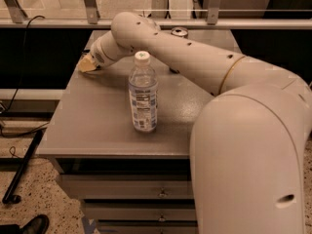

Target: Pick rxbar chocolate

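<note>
My gripper is low over the far left part of the grey table, close to its left edge, with its tan tip touching or nearly touching the surface. The black rxbar chocolate wrapper does not show; it is hidden or out of view. My arm stretches from the lower right across the back of the table to the gripper.
A clear water bottle with a white cap stands upright at the table's middle, in front of the arm. The top of a silver can shows behind the arm at the back. A railing runs behind the table. Drawers sit below the tabletop.
</note>
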Robot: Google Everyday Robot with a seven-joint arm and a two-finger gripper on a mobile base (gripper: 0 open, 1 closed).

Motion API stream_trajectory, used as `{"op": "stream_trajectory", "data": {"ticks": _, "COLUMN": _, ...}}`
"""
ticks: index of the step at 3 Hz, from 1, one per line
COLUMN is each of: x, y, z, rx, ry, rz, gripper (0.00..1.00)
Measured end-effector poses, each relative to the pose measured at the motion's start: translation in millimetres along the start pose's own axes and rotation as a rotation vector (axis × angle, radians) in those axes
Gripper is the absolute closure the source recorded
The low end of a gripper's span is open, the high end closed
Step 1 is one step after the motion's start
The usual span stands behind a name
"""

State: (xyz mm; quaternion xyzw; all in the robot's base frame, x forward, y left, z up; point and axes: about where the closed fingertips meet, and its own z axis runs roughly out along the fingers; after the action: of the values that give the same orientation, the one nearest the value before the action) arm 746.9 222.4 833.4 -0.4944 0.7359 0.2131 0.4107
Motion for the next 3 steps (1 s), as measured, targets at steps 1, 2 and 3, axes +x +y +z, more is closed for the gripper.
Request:
{"op": "stream_trajectory", "data": {"ticks": 1, "x": -0.3, "y": 0.0, "z": -0.1, "rx": 0.0, "ry": 0.0, "rz": 0.0, "gripper": 0.59}}
{"op": "stream_trajectory", "data": {"ticks": 2, "x": -0.4, "y": 0.0, "z": -0.2, "rx": 0.0, "ry": 0.0, "rz": 0.0, "gripper": 0.36}}
{"op": "stream_trajectory", "data": {"ticks": 3, "x": -0.8, "y": -0.1, "z": -0.6, "rx": 0.0, "ry": 0.0, "rz": 0.0, "gripper": 0.13}}
